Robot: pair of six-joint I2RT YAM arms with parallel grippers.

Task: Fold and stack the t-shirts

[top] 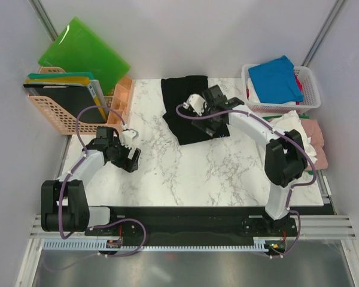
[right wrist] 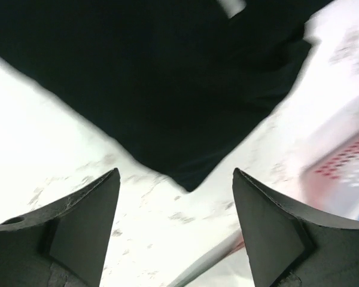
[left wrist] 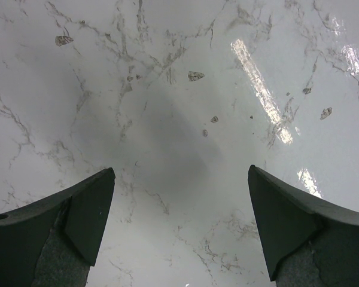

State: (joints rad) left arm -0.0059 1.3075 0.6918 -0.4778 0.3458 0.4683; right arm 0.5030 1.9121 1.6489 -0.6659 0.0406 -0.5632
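A black t-shirt (top: 185, 110) lies folded at the back middle of the marble table (top: 191, 176). My right gripper (top: 213, 127) is open and empty, well above the shirt's near right part. In the right wrist view a corner of the black shirt (right wrist: 161, 84) points at the open fingers, with a white label (right wrist: 230, 6) at the top edge. My left gripper (top: 131, 160) is open and empty over bare marble (left wrist: 179, 137) at the left. A bright blue t-shirt (top: 275, 78) lies in a white basket (top: 311, 98). White (top: 296, 127) and pink (top: 317, 139) shirts are heaped at the right edge.
An orange basket (top: 51, 116) holding flat boards stands at the back left, with bright green plastic boards (top: 84, 51) leaning behind it. A small orange tray (top: 121, 98) sits beside it. The white basket shows blurred in the right wrist view (right wrist: 347, 173).
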